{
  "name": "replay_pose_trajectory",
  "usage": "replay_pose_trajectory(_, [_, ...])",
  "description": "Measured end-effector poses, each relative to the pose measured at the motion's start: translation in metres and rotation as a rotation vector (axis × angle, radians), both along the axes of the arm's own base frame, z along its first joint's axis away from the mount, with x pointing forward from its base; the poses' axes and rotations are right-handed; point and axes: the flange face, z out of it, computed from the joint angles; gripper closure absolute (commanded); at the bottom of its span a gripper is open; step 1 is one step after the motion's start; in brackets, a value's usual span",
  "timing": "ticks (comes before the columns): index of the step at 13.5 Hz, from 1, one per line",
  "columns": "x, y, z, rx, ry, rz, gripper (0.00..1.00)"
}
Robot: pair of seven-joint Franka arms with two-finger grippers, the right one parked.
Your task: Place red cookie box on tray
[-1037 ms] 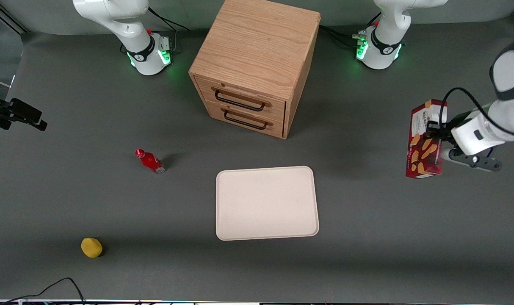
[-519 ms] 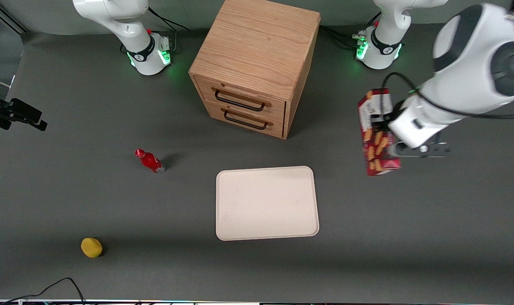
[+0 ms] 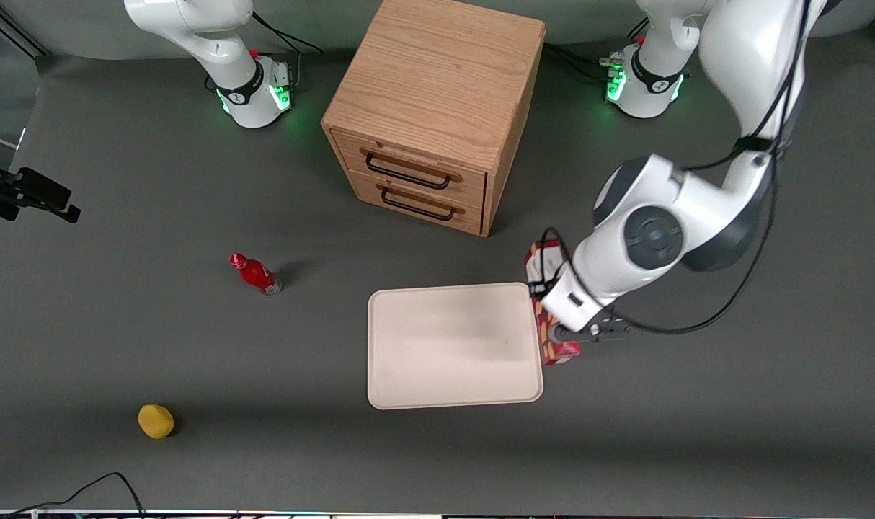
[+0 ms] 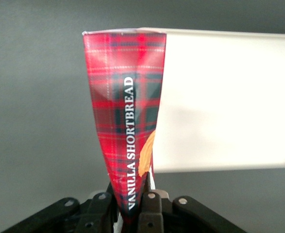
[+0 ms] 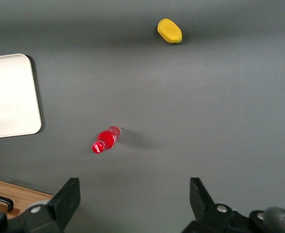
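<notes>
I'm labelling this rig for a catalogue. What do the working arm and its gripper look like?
The left arm is glossy white with dark grey round joint caps; black cables run along it. Its base glows green. The gripper, near the tray's edge, has black fingers with silver screws.

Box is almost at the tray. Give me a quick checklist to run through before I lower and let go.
1. Grip: gripper shut on the red cookie box at one end. Ok.
2. Box over the tray: it hangs at the edge toward the working arm's end, not over the middle. Not ok.
3. Tray surface free where it shows. Ok.
4. Wooden drawer cabinet stands apart from the arm. Ok.
5. Small red bottle and yellow object lie toward the parked arm's end, away from the tray. Ok.
6. Height above tray: cannot tell.
</notes>
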Motion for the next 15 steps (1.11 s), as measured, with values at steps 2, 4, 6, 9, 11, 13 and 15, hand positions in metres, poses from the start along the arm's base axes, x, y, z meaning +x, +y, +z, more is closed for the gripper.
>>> replay_pose_trajectory(2, [0.007,-0.015,-0.045,0.011,-0.045,0.011,1.0])
replay_pose_trajectory(4, [0.01,-0.021,-0.069,0.013,-0.058,0.007,1.0])
replay_pose_trajectory(6, [0.011,-0.022,-0.077,0.027,-0.075,-0.008,0.01])
replay_pose_trajectory(9, [0.009,-0.026,-0.085,0.039,-0.089,-0.026,0.0])
replay_pose_trajectory(11, [0.007,-0.028,-0.087,0.039,-0.085,-0.022,0.0])
replay_pose_trajectory(13, [0.007,-0.024,-0.08,0.06,-0.069,-0.012,0.0])
replay_pose_trajectory(15, [0.006,-0.006,-0.043,0.106,-0.027,0.017,0.0])
